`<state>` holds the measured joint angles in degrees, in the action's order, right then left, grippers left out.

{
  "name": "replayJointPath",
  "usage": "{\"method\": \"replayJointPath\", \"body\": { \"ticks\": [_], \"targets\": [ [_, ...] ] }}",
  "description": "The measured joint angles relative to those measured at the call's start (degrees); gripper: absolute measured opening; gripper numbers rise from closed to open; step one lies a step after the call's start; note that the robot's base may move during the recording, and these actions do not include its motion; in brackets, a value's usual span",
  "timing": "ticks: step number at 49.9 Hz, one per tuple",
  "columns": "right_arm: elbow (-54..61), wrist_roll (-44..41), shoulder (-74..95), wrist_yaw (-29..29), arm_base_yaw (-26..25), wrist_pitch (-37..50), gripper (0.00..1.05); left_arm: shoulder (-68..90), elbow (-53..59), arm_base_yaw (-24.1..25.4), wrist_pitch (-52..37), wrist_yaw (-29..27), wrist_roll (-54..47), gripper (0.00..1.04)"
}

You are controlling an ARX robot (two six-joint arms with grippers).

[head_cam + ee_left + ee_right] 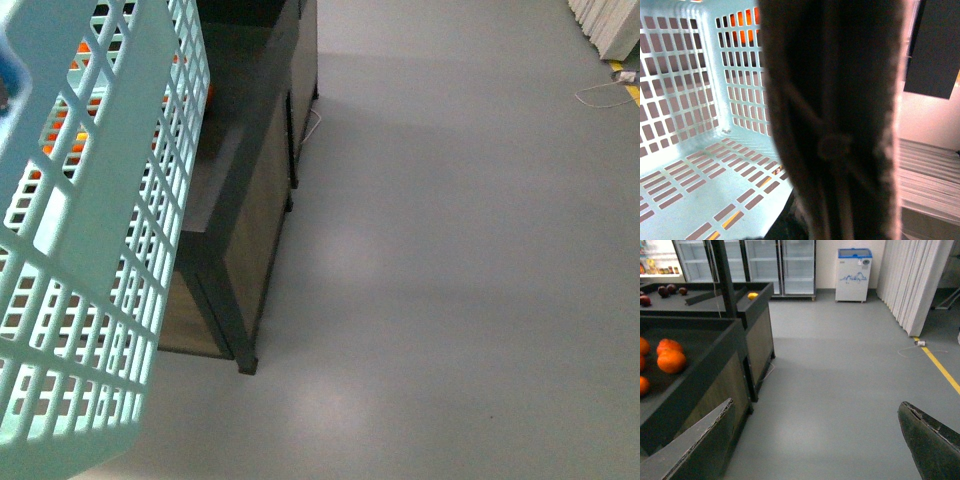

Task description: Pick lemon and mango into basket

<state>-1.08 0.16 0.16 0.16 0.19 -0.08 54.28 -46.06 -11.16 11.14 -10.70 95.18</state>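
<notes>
Lemon [753,296], seemingly the small yellow fruit on the far table [759,310], lies well ahead of the right claw [810,450], which gapes empty. The mango is not clear. The basket [90,230], its visible floor bare, hangs at the left claw, which is hidden behind the handle [840,125]; I cannot tell its grip. This looks like the approach step: the right claw must travel forward to the lemon.

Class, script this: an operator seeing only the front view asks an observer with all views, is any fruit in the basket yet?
Observer: Left wrist view shows the basket floor bare; the handle hides part.
Operator: Is the right hand carrying anything?
Observer: No, the right hand is open, empty.
Operator: Where is the lemon?
Observer: What looks like the lemon lies on the farther stand, beyond the tangerines.
</notes>
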Motion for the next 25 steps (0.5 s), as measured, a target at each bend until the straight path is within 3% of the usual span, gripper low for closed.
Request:
{"method": "replayJointPath", "body": {
  "ticks": [25],
  "targets": [
    [0.1, 0.0, 0.0, -0.1, 0.0, 0.0, 0.96, 0.0, 0.0, 0.0, 0.0, 0.1, 0.0, 0.05]
  ]
}}
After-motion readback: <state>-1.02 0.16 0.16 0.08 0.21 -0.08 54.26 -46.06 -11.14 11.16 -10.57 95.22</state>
